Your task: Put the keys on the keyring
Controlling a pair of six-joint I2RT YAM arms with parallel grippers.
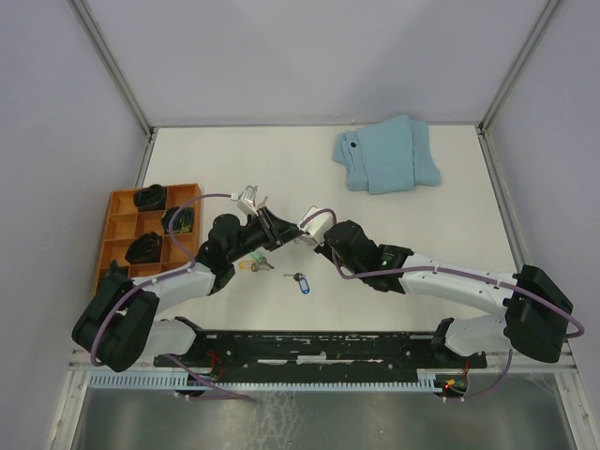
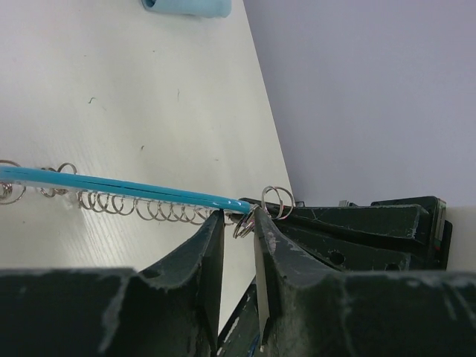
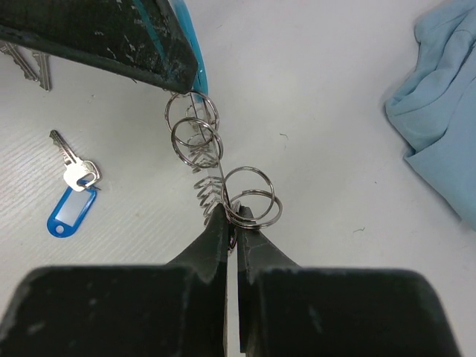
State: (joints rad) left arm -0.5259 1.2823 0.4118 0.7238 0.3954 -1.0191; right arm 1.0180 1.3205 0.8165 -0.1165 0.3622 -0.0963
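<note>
right pincer (image 3: 232, 216): clamped on keyring (image 2: 111, 185) wire | left pincer (image 2: 236, 217): astride blue end, grip unclear

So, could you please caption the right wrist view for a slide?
Right tool shut on the keyring beside threaded split rings; a blue-tagged key lies loose on the table.

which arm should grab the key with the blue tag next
Right, probably. The small silver key with the blue plastic tag lies just beside the right hand, in its wrist view; the left wrist view misses it. The right hand is shut on the grey wire keyring, so it must release first.
</note>
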